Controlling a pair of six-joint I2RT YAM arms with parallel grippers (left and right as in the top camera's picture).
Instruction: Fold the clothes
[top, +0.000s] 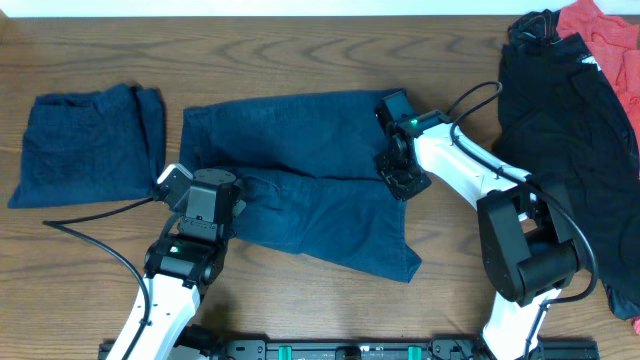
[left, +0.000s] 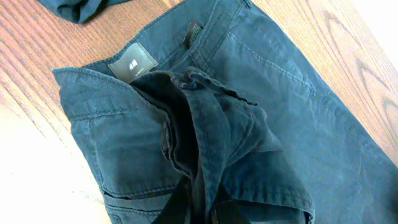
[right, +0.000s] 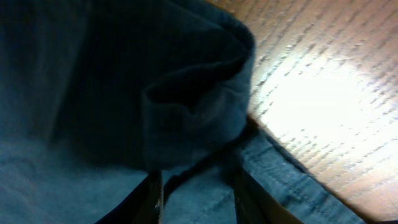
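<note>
The clothes in play are navy shorts spread flat mid-table, waistband to the left. My left gripper sits at the waistband's front corner. In the left wrist view it is shut on a bunched ridge of the shorts, just below the pale label. My right gripper is at the right leg hem. In the right wrist view it stands open, its fingers apart with denim lying between them. A raised fold of hem stands just ahead of them.
A folded navy garment lies at the left, its edge also in the left wrist view. A black pile with red cloth fills the right side. Bare wooden table lies behind the shorts.
</note>
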